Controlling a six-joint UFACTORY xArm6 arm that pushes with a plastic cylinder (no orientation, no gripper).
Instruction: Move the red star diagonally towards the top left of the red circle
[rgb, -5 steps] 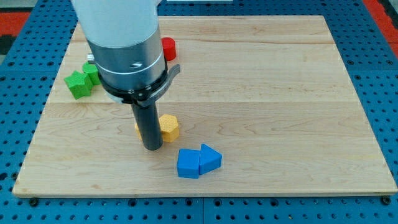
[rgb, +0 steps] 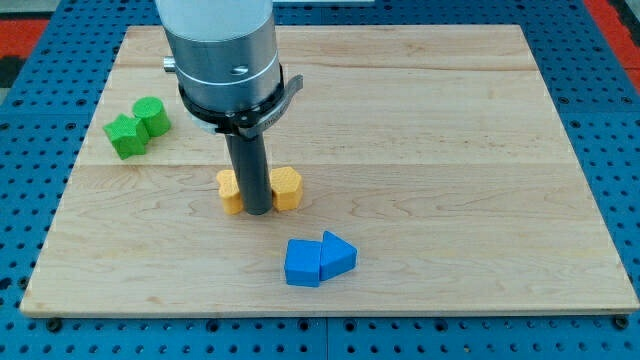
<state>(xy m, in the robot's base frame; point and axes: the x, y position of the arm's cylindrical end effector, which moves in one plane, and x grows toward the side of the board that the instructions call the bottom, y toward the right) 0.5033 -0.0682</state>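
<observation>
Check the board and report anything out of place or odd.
Nothing is damaged or tipped. One oddity: my tip stands between the two yellow blocks, and neither the red star nor the red circle shows; the arm hides that part of the board. The green blocks and blue blocks sit in tidy pairs.

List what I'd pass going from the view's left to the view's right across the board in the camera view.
Green star-like block → green cylinder → yellow block → my tip, between the two yellow blocks → second yellow block → blue cube → blue wedge-shaped block. No red block shows.
</observation>
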